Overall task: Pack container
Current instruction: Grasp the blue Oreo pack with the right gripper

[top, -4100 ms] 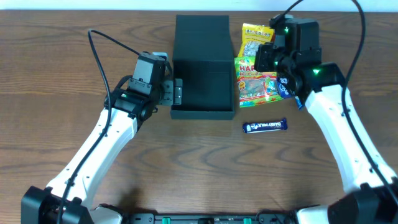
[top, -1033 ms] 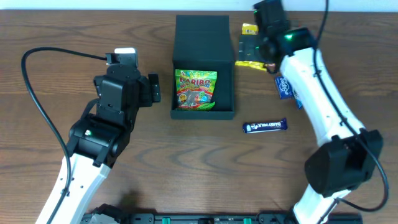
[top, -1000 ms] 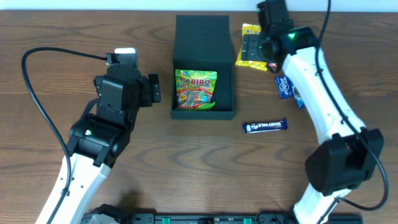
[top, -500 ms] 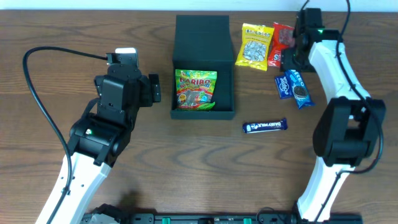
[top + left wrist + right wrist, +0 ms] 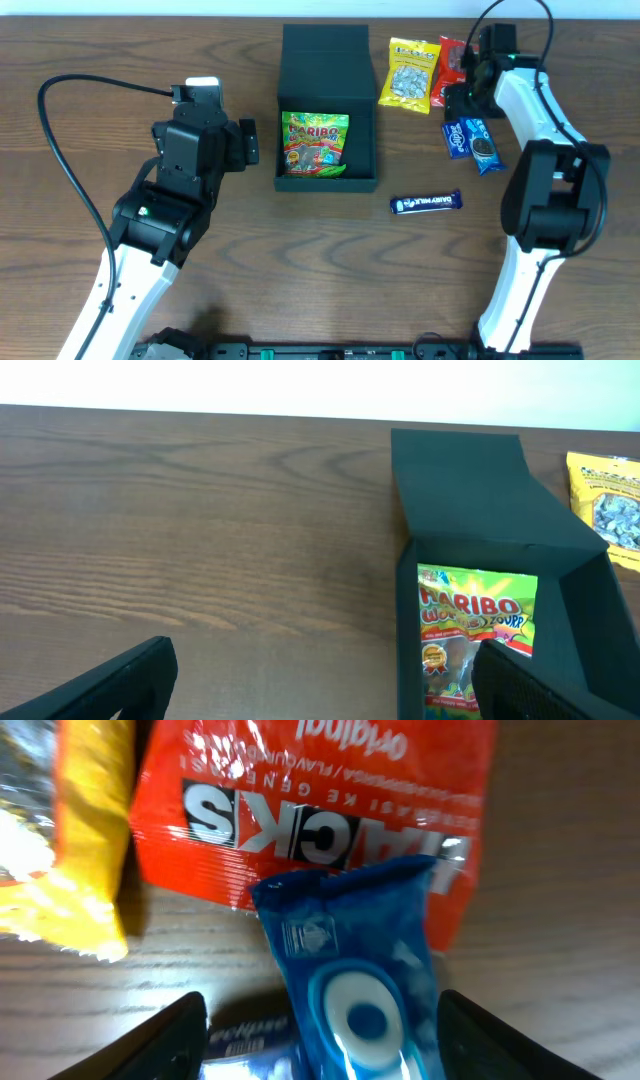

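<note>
right gripper [image 5: 320, 1020] wide open, empty, over glossy blue biscuit packet [image 5: 365, 970]; long axis 12–6 | matte dark green-black cardboard box [image 5: 325, 60] at 9 o'clock

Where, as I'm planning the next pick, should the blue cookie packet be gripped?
Probably across its narrow middle, from straight above: the blue cookie packet lies flat and long, its crimped end over the red packet, so pinch the long edges.

White arm links [image 5: 130, 290], black joints [image 5: 150, 222] and wrist housings [image 5: 190, 155], thin black looping cables [image 5: 100, 83].
</note>
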### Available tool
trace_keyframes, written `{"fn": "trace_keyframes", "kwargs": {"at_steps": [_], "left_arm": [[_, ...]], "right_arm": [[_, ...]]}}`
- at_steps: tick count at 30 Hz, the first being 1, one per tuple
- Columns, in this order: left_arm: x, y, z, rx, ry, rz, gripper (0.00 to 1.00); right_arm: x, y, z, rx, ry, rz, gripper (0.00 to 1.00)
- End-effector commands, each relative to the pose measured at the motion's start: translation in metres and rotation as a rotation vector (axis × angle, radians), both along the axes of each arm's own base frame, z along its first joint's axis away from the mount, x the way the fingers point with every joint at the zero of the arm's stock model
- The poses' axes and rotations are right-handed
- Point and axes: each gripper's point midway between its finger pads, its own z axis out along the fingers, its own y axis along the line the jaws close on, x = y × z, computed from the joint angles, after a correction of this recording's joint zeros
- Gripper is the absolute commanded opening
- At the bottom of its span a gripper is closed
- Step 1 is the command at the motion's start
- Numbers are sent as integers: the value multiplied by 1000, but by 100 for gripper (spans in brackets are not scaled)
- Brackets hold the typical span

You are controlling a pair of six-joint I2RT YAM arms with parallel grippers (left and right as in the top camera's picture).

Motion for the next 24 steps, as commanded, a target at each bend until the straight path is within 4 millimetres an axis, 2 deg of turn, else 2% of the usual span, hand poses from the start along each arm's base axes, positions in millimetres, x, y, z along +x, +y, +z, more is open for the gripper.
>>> {"fn": "trace_keyframes", "kwargs": {"at_steps": [1,4,8,12,17,20,24], "left_arm": [[2,1,6,2,-13,3,95],[2,1,6,2,-13,4,95],[2,1,6,2,-13,4,95],[2,1,6,2,-14,4,95],[2,1,7,2,-15,4,95],[3,1,7,1,-17,4,95],[4,1,9,-2,-25,4,95]], "right_arm": [[-2,-2,-15,9,23,12,71],[1,-3,-25,4,23,10,67],[2,-3,-33,2,27,9,54],[5,-6,-33,-4,18,-15,36],[1,-8,-28,-13,28,-35,26],[2,-12,-2,-16,13,-106,21],[7,-10,53,2,-46,-160,18]]}}
